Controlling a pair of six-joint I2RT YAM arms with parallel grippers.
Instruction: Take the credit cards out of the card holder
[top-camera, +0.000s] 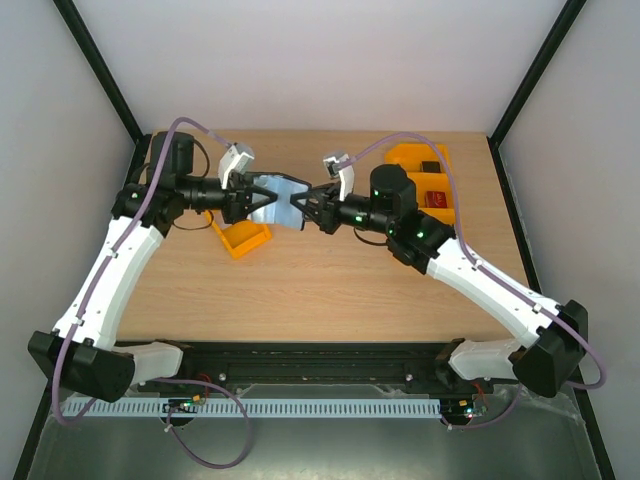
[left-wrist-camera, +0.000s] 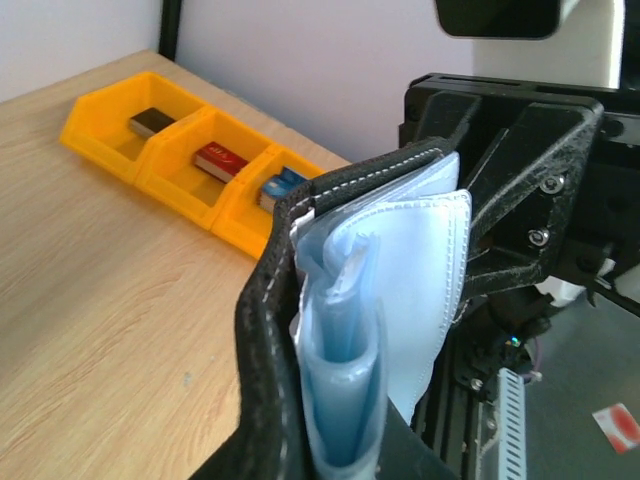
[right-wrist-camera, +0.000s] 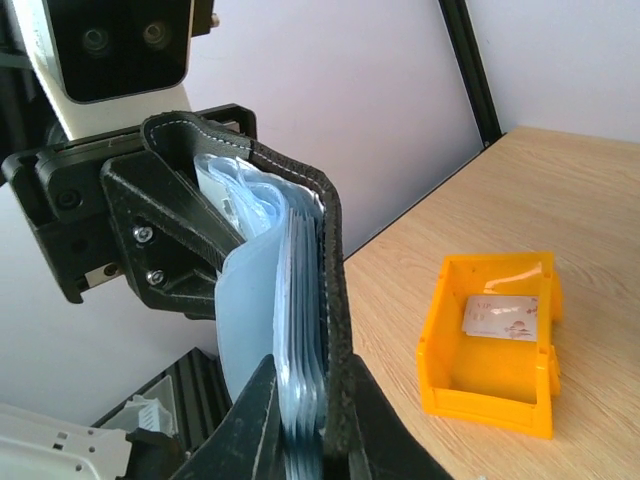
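Note:
The card holder (top-camera: 278, 198) is a black wallet with pale blue inner sleeves, held open in the air between both arms above the table's middle back. My left gripper (top-camera: 243, 203) is shut on its left half; in the left wrist view (left-wrist-camera: 340, 462) the jaws pinch the black cover (left-wrist-camera: 265, 340) and the sleeves. My right gripper (top-camera: 310, 208) is shut on its right half; in the right wrist view (right-wrist-camera: 308, 440) the fingers clamp the cover (right-wrist-camera: 332, 290) and the sleeve stack. I can make out no teal-green card; the sleeves hide their contents.
A single orange tray (top-camera: 243, 238) sits below the wallet and holds a pale flat card (right-wrist-camera: 500, 318). A row of orange trays (top-camera: 425, 180) stands at the back right, holding a dark block (left-wrist-camera: 152, 122), a red block (left-wrist-camera: 222, 160) and a blue item (left-wrist-camera: 283, 184).

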